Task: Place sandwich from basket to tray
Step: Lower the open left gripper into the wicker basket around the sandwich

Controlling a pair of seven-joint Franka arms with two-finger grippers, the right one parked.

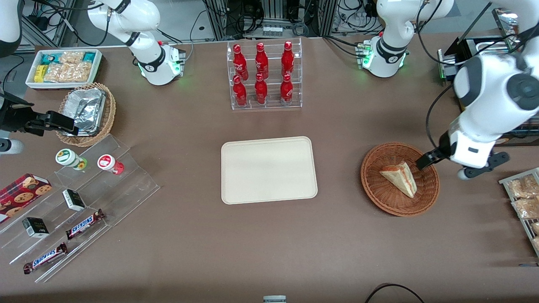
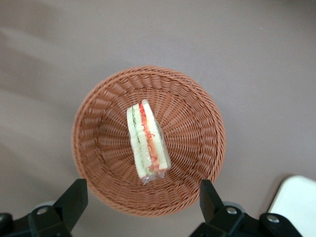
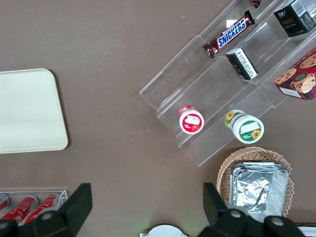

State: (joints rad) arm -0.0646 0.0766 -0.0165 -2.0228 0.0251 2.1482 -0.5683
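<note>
The sandwich (image 1: 401, 178) (image 2: 146, 141), a wrapped white-bread wedge with red, orange and green layers, lies in the reddish-brown wicker basket (image 1: 374, 191) (image 2: 197, 128). My left gripper (image 1: 427, 160) (image 2: 142, 202) hovers above the basket's rim toward the working arm's end, open, its black fingers (image 2: 74, 200) spread much narrower than the basket and holding nothing. The cream tray (image 1: 268, 169) (image 2: 296, 202) lies bare at the table's middle, beside the basket toward the parked arm's end.
A clear rack of red bottles (image 1: 263, 75) stands farther from the front camera than the tray. A wire rack of snack bags (image 1: 523, 198) sits close beside the basket at the working arm's end. Clear stepped shelves with snack bars (image 1: 80, 198) lie toward the parked arm's end.
</note>
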